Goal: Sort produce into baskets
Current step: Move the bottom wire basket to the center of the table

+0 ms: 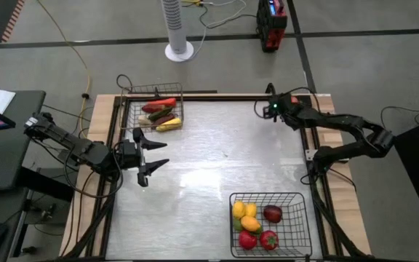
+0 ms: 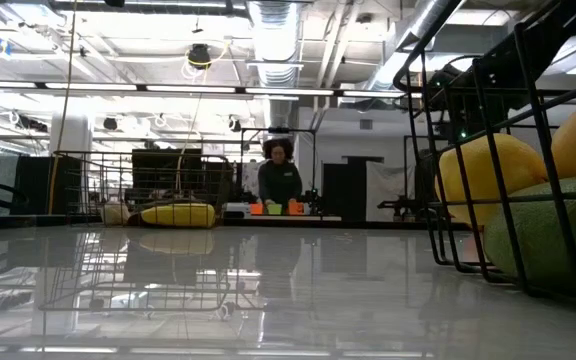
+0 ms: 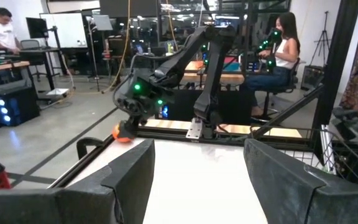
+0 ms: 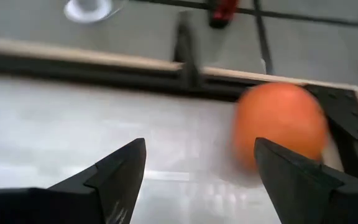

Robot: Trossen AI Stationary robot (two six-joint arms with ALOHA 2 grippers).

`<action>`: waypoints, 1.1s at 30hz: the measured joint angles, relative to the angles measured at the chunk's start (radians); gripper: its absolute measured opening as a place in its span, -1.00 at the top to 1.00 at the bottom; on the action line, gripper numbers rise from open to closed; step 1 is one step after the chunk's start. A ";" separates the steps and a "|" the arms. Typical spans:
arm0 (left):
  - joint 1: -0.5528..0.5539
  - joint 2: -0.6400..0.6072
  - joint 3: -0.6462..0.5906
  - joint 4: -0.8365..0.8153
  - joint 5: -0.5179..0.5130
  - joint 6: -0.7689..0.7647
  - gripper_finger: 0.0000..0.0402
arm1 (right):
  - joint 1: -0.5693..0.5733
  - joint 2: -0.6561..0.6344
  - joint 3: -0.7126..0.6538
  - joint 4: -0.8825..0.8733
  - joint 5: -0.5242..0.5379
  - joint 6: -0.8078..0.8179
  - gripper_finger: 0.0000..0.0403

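Nearest you, the black basket (image 1: 268,222) holds the round pieces, since that is where those go. Your left gripper (image 1: 153,156) waits mid-table, jaws apart and empty. At the far corner your right gripper (image 4: 197,165) spreads its fingers just short of the orange fruit (image 4: 281,124), smooth and round, lying against the table's frame
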 joint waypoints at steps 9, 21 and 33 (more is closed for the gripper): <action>0.000 0.000 0.000 0.000 -0.014 0.009 -0.17 | 0.121 -0.001 0.075 -0.135 -0.092 -0.090 -0.62; 0.000 0.000 0.000 0.000 -0.015 0.004 -0.17 | 0.088 0.008 0.347 -0.486 -0.080 -0.108 -0.62; 0.000 0.000 0.000 0.048 -0.100 0.113 -0.17 | -0.287 0.276 0.577 -0.676 -0.259 -0.265 -0.62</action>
